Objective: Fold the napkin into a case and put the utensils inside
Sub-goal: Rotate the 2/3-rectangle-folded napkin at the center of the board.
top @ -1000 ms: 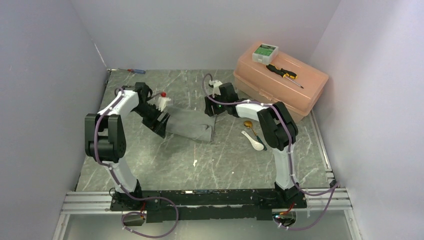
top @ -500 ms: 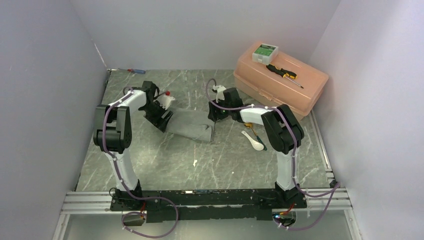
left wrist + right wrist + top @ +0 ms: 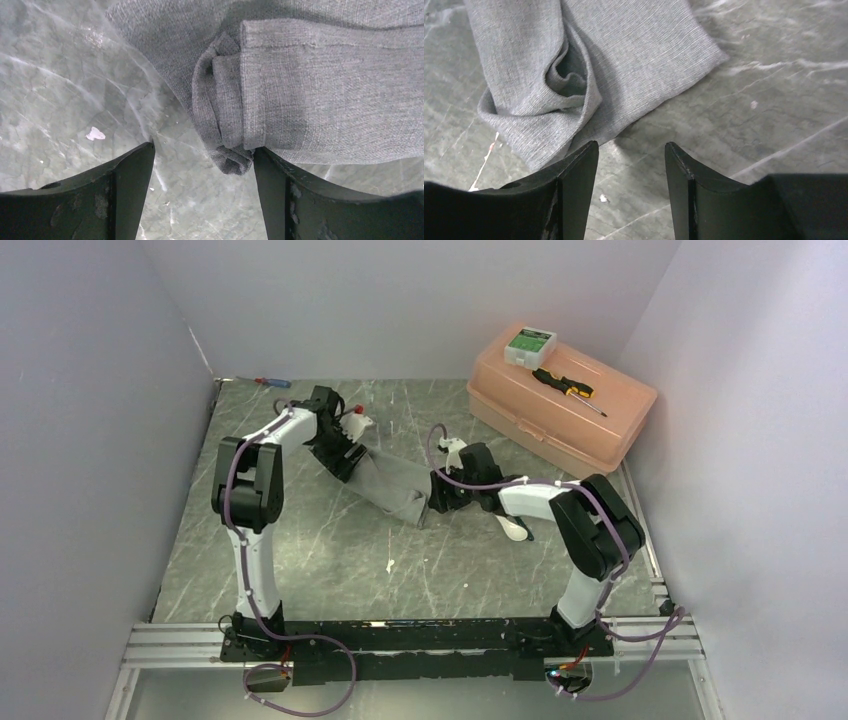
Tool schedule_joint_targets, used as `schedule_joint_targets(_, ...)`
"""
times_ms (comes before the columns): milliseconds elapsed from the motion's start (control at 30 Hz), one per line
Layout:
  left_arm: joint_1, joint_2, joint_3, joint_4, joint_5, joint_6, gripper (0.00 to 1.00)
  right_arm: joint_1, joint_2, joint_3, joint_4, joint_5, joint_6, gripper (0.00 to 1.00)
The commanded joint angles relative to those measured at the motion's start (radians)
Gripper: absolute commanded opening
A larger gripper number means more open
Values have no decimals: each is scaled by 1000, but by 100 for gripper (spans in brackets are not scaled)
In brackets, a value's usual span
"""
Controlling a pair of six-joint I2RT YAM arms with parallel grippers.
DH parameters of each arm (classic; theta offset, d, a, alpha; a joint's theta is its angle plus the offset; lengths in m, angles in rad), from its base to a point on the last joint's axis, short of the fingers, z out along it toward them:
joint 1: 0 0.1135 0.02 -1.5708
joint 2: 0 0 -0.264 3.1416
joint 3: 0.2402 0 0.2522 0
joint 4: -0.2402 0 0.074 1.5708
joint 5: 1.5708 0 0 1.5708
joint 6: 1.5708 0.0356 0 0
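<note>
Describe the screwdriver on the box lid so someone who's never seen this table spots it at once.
At the far right of the table stands a large peach plastic box. On its lid, beside a small white-and-green box, lies the black-and-yellow screwdriver. The red-and-blue screwdriver, the only other one, lies on the tabletop at the far left corner.

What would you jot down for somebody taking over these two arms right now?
Left fingers: open; the napkin's folded near-left corner lies between them, ungripped.
Right fingers: open at its near-right end, only bare table between them.
Napkin: loosely folded and rumpled, no tidy case yet.
Utensils: white spoon lies on the table by the right arm; gold spoon mostly hidden.
To do: finish the fold, put both spoons inside.
</note>
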Motion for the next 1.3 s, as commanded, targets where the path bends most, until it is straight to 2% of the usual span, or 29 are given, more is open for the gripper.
schedule_joint_targets(0,-4,-78,-144,37,14,-5,78,-36,-3,137,-53,57,-49,56)
schedule_joint_targets(133,24,-177,-272,49,8,11,78,-58,106,332,-91,54,-84,56)
schedule_joint_targets(333,71,-242,-288,6,29,5,80,-56,285,524,-103,24,-114,57)
schedule_joint_targets(467,83,-283,-285,-13,51,5,92,-52,344,551,-73,-28,-115,58)
schedule_joint_targets(633,86,-315,-288,-17,67,-7,94,-26,384,553,-80,-70,-141,57)
schedule_joint_targets(900,80,-283,-388,110,-10,21,94,-22,344,463,-69,-44,-149,44)
schedule_joint_targets(1100,48,-192,-333,165,-53,25,94,-22,279,350,-40,5,-117,40)
schedule_joint_targets(1267,7,-104,-221,181,-74,6,92,-24,217,258,-7,72,-89,38)
